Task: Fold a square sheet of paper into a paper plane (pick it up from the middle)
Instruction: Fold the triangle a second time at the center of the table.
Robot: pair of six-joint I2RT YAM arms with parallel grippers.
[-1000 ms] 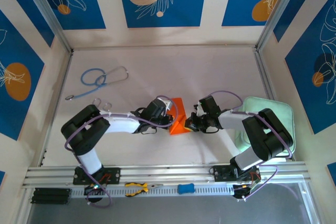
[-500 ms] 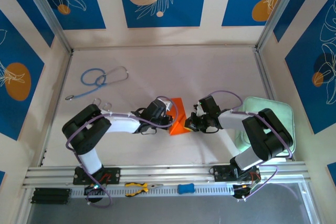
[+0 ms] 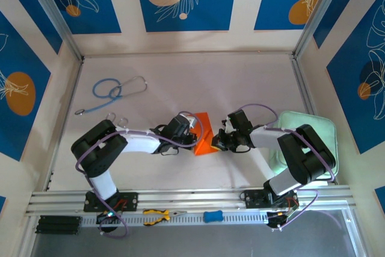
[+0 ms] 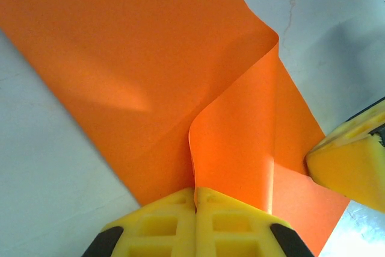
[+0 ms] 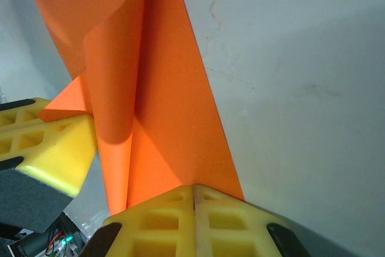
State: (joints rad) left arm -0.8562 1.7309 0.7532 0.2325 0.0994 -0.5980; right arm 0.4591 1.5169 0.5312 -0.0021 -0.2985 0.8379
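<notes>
Folding is barely getting started: the thin bright orange square sheet of paper [image 3: 205,138] is bowing into a loose, uncreased first fold at mid-table, with the left gripper [image 4: 195,200] and right gripper [image 5: 194,192] each clamping an opposite edge.

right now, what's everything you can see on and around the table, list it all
square sheet of paper: one, bright orange, table centre, bent over, pinched between both grippers
stethoscope: one, blue and grey, far left of the table
pad: one, pale green, right side of the table
pliers: one, yellow handles, on the near rail
small blue object: one, near rail, right of the pliers
left gripper: one, yellow fingers, shut on the paper
right gripper: one, yellow fingers, shut on the paper
</notes>
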